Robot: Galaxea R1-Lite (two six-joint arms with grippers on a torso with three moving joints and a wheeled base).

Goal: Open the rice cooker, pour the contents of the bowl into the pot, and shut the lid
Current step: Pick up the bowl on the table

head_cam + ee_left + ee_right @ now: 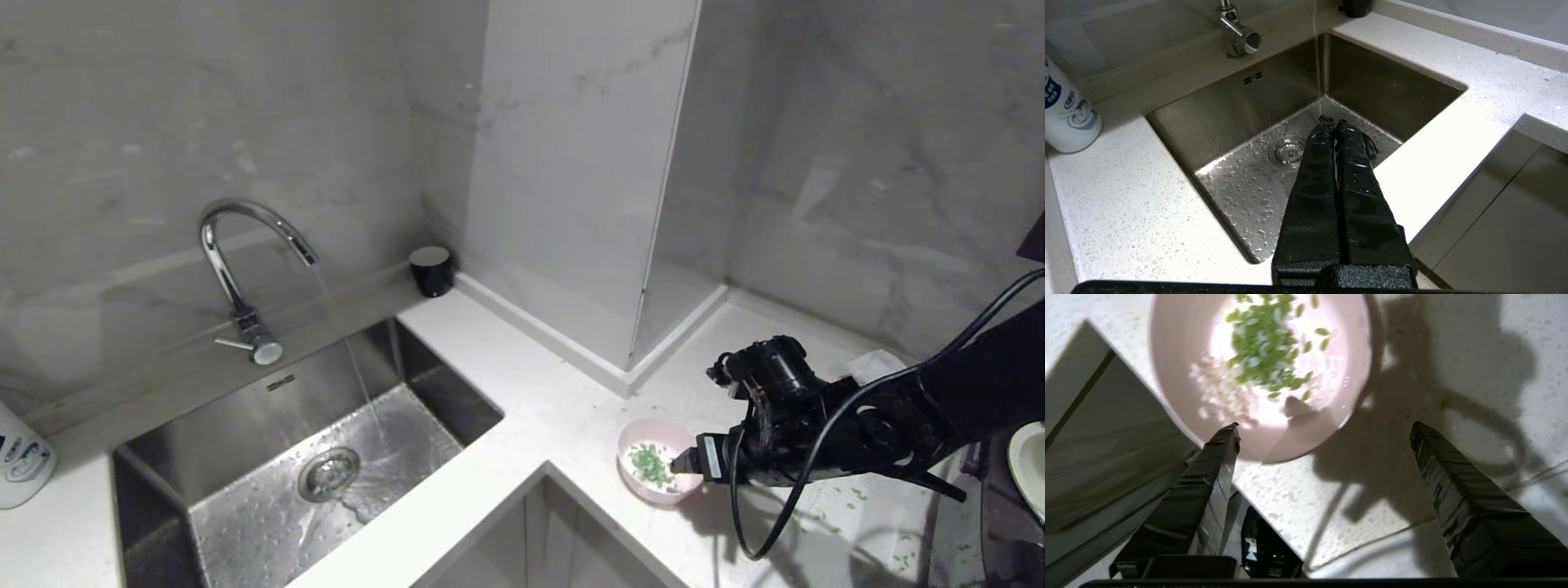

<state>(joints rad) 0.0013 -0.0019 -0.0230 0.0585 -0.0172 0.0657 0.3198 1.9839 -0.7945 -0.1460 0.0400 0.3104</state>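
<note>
The right gripper (1325, 430) hangs with its jaws spread wide and empty just over the near rim of the bowl (658, 469), which sits on the white tabletop (522, 384) close to the front edge, chopped green bits (651, 464) and pale grains inside. Farther left, the left gripper (1332, 121) holds its jaws pressed together above the wet sink (408, 367). Behind it, the tap (245, 269) runs water.

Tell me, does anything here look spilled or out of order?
Yes. Small green bits lie scattered on the white counter to the right of the pink bowl, as if spilled from it. Also, the tap is running into the sink with nothing under it.
</note>
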